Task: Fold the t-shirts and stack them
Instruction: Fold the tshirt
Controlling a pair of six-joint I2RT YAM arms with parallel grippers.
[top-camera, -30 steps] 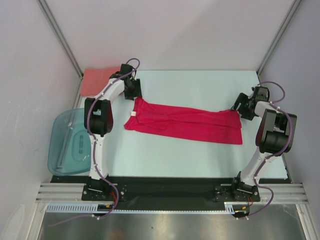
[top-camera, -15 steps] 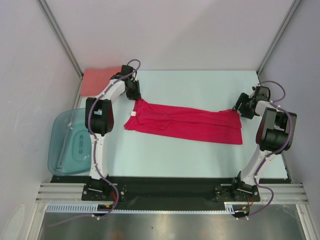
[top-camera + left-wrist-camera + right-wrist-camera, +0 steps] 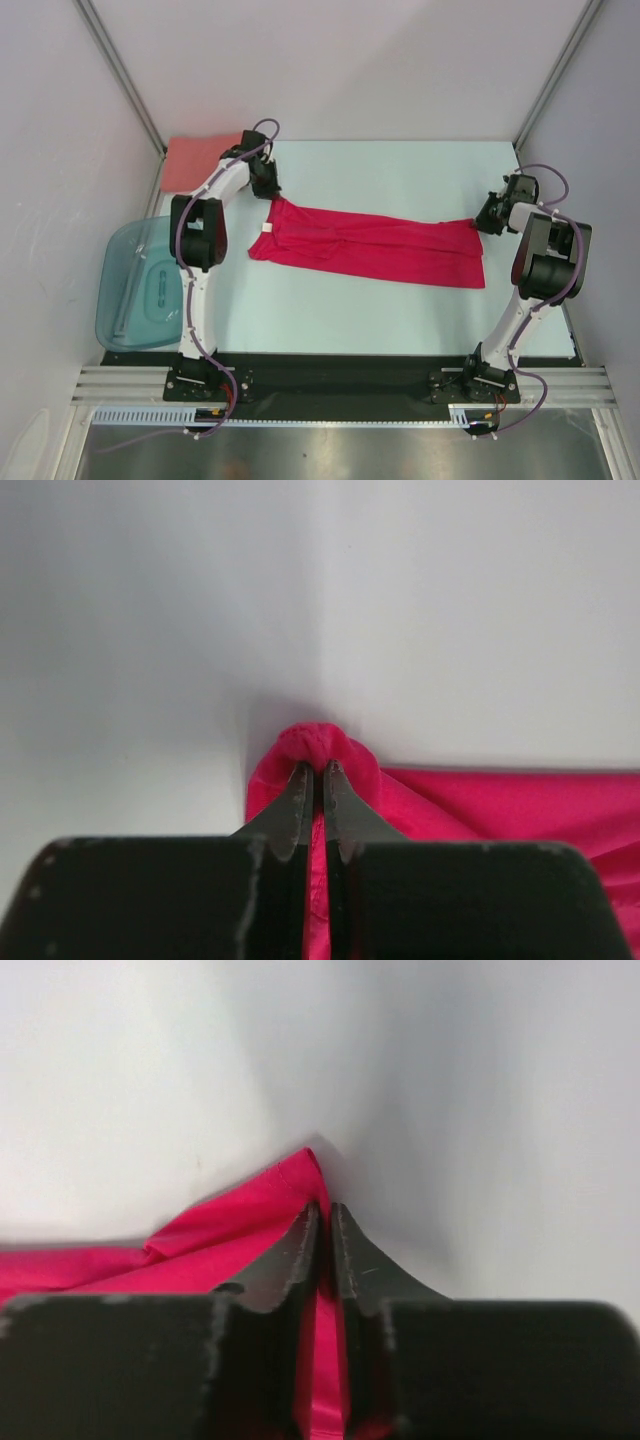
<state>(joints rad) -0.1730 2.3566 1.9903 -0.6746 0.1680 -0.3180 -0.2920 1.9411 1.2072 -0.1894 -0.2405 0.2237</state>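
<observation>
The crimson-red t-shirt (image 3: 370, 247) lies folded into a long strip across the middle of the table. My left gripper (image 3: 272, 194) is shut on its far left corner; in the left wrist view the cloth (image 3: 320, 742) bunches over the closed gripper (image 3: 317, 772). My right gripper (image 3: 479, 222) is shut on the far right corner, where red fabric (image 3: 250, 1230) shows pinched at the gripper (image 3: 325, 1212). The salmon-pink t-shirt (image 3: 196, 160) rests flat at the table's far left corner, behind the left arm.
A translucent teal tub (image 3: 140, 285) sits off the table's left edge beside the left arm's base. Grey walls enclose the pale table (image 3: 380, 310) on three sides. A black strip and metal rail run along the near edge.
Both grippers have closed on the red shirt's far corners. The right gripper has closed on its corner almost without moving. The shirt otherwise lies as before.
</observation>
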